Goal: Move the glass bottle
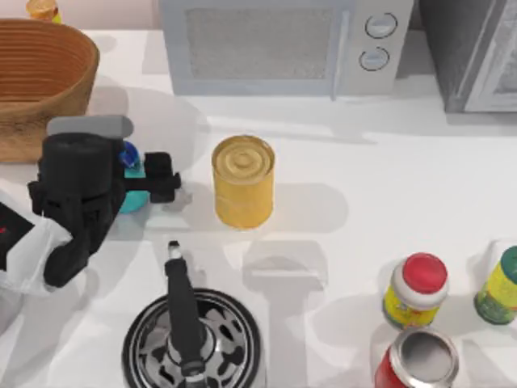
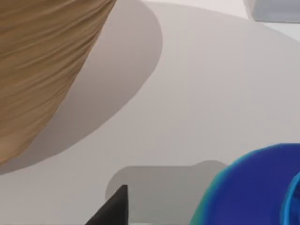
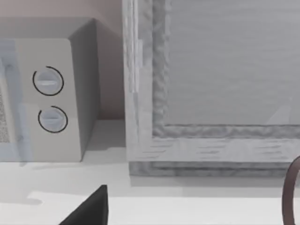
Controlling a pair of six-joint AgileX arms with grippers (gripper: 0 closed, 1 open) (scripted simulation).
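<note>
The glass bottle [image 1: 133, 200] stands on the white table left of centre. Most of it is hidden under my left gripper [image 1: 164, 178]; only a blue edge and a teal edge show. In the left wrist view its blue shoulder [image 2: 253, 187] sits very close, beside one dark fingertip [image 2: 117, 208]. My left gripper reaches in from the left and is open at the bottle. My right arm is parked, and its wrist view faces the microwave's dials [image 3: 49, 101].
A yellow can [image 1: 242, 182] stands just right of the bottle. A wicker basket [image 1: 40, 73] is at the back left and a microwave [image 1: 275, 40] behind. A black-handled pan [image 1: 194, 339] is in front. A red-capped bottle [image 1: 416, 291], green bottle [image 1: 501, 287] and red can [image 1: 416, 360] stand front right.
</note>
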